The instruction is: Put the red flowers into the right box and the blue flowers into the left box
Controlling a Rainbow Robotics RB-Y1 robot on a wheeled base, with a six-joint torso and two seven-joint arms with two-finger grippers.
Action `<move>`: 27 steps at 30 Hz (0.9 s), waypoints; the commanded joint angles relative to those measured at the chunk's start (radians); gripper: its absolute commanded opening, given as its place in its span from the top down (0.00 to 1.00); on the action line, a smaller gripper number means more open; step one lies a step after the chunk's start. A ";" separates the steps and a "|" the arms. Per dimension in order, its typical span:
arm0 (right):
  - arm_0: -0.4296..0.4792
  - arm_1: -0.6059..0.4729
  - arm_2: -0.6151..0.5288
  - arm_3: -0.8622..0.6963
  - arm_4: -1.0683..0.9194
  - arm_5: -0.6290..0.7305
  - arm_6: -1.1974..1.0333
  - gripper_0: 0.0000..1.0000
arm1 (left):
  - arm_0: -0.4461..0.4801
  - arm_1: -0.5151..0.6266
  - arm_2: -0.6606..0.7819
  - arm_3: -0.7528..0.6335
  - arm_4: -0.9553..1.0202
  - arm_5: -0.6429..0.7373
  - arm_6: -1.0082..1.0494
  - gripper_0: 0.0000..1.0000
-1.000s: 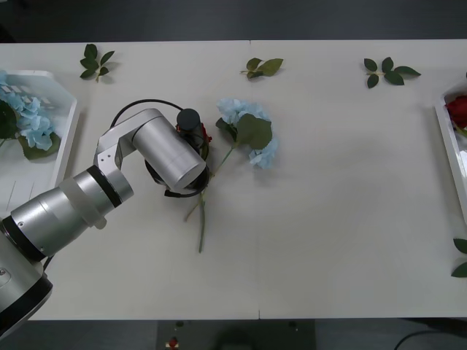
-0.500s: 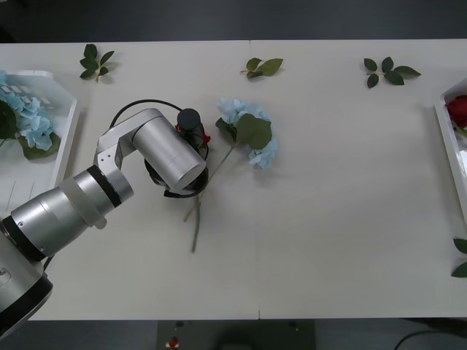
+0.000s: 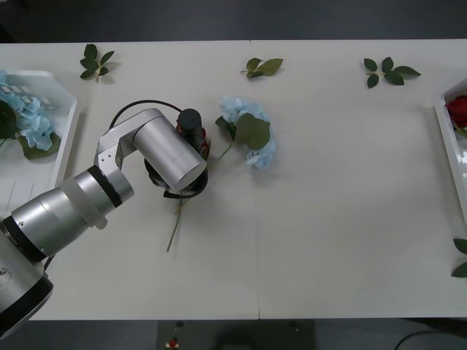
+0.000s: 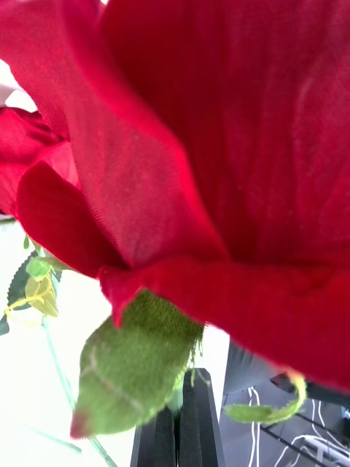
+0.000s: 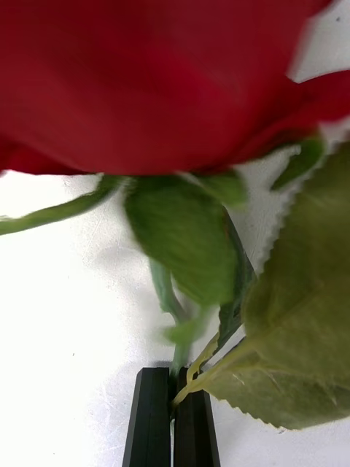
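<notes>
My left gripper (image 3: 197, 144) hangs over the table's middle left, shut on a red flower (image 3: 203, 135) beside the arm's black wrist. Its green stem (image 3: 174, 230) trails toward the near edge. In the left wrist view the black fingers (image 5: 154, 416) pinch that stem below the red head (image 5: 146, 80). A blue flower (image 3: 249, 133) lies just right of this gripper. The left box (image 3: 64, 138) holds blue flowers (image 3: 25, 117). The right box (image 3: 446, 146) holds a red flower (image 3: 458, 109). My right gripper (image 4: 180, 430) is shut under a red flower (image 4: 219, 146), its leafy base at the fingertips.
Loose green leaf sprigs lie along the far edge: far left (image 3: 95, 61), middle (image 3: 263, 67) and right (image 3: 389, 71). Another sprig (image 3: 461, 257) lies at the near right edge. Bare tabletop stretches between the blue flower and the right box.
The held rose's stem has swung left, its free end sliding across the table toward the arm. The blue flower shifted slightly. The left arm has barely moved.
</notes>
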 commanded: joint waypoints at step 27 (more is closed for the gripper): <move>-0.023 0.024 -0.015 0.126 -0.041 -0.074 0.066 0.28 | 0.000 0.143 0.277 -0.286 0.028 0.061 -0.136 1.00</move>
